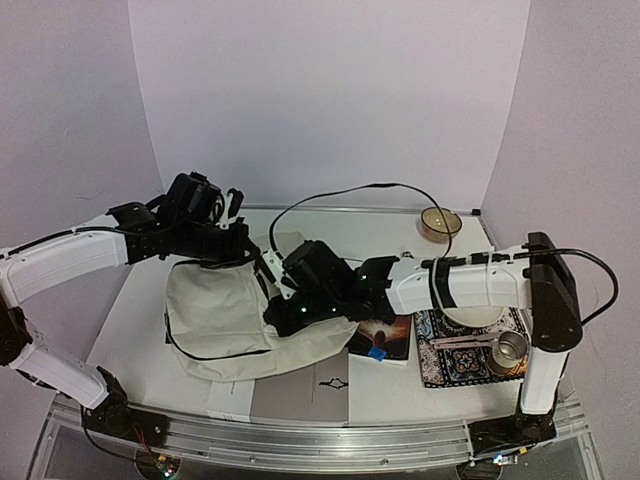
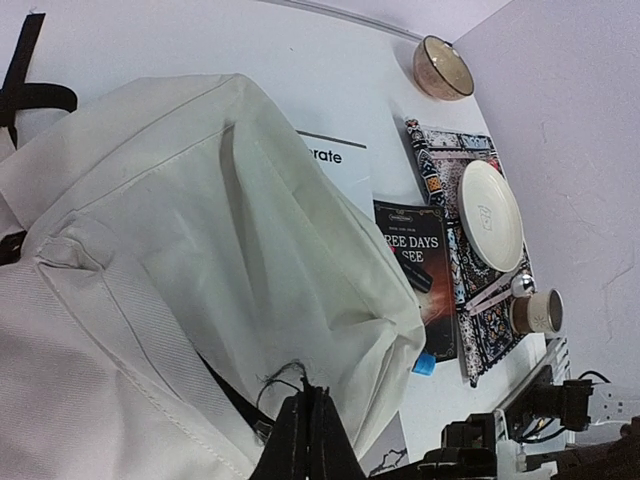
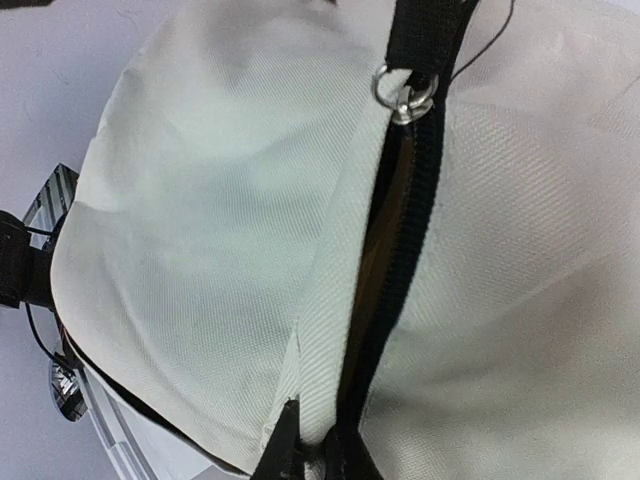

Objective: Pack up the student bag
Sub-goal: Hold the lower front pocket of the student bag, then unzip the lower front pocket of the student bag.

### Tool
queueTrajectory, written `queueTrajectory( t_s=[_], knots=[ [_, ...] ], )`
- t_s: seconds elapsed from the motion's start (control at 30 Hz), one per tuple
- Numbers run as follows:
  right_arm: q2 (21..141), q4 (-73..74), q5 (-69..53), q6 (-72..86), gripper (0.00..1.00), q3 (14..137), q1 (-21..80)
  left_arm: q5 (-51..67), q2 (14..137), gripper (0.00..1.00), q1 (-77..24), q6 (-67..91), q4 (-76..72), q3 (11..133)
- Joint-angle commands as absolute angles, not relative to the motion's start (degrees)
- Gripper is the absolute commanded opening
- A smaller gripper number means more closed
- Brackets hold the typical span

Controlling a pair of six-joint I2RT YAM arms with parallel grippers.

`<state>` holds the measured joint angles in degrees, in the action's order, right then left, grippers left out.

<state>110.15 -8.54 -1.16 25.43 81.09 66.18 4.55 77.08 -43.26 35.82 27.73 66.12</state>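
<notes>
Two grips on the bag (image 1: 215, 320): left gripper (image 2: 308, 440) pinched together on its black zip pull strap, right gripper (image 3: 312, 452) clamped on its zip seam; bag lying mid-table (image 1: 135, 300), beside a book (image 1: 385, 340).

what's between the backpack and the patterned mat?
A dark book lies flat between the backpack and the mat. This is clearest in the left wrist view and also shows from the top.
</notes>
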Motion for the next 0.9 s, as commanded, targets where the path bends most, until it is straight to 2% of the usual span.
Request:
queueTrajectory(
  t_s=[0.0, 0.2, 0.4, 0.63, 0.73, 0.77, 0.87],
  knots=[
    [106.37, -6.50, 0.68, 22.80, 0.00, 76.65, 66.43, -4.05, 77.50, 0.00, -43.55, 33.30, 22.54, 66.25],
    [103.60, -6.37, -4.66, 19.82, 0.00, 72.51, 66.53, -14.65, 81.22, 0.00, -40.54, 28.96, 25.03, 67.98],
    [101.50, -4.67, -7.81, 17.65, 0.00, 70.17, 67.05, -16.95, 85.34, 0.00, -32.28, 25.31, 25.05, 69.06],
    [100.70, -3.39, -9.04, 16.65, 0.00, 69.19, 67.32, -23.01, 91.47, 0.00, -29.55, 22.43, 25.05, 71.62],
    [101.20, -3.11, -8.49, 16.68, 0.00, 70.14, 67.32, -21.67, 91.35, 0.00, -29.45, 23.22, 25.12, 71.36],
    [101.38, -2.94, -8.05, 16.62, 0.01, 70.61, 67.32, -20.09, 90.36, 0.01, -29.52, 23.83, 25.04, 70.84],
    [101.98, -1.97, -5.90, 16.59, 0.08, 72.45, 67.32, -16.17, 86.63, 0.14, -29.65, 25.40, 25.02, 68.42]
  ],
)
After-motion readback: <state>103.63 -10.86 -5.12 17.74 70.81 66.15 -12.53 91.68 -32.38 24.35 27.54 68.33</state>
